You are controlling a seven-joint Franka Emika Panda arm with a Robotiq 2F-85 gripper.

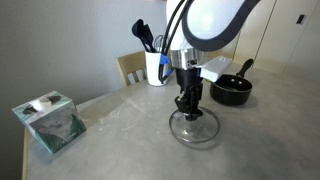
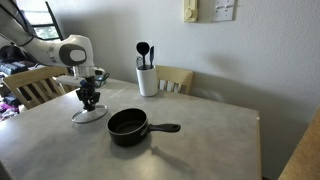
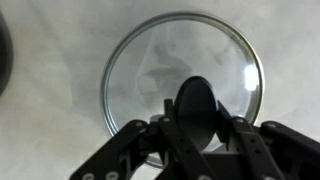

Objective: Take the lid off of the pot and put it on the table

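The round glass lid (image 1: 193, 131) with a metal rim is held just above the light grey table (image 1: 120, 125), apart from the pot. In the wrist view the lid (image 3: 150, 70) fills the middle of the frame and its black knob (image 3: 197, 110) sits between my fingers. My gripper (image 1: 190, 108) stands upright over the lid, shut on the knob. In the exterior view from the far side, the gripper (image 2: 89, 101) is above the lid (image 2: 88, 116). The black pot (image 1: 231, 91) stands open with its long handle; it also shows in an exterior view (image 2: 128, 125).
A white utensil holder (image 1: 156, 68) with black utensils stands at the table's back edge, also in an exterior view (image 2: 147, 80). A tissue box (image 1: 48, 121) sits near one corner. Wooden chairs (image 2: 176, 80) stand by the table.
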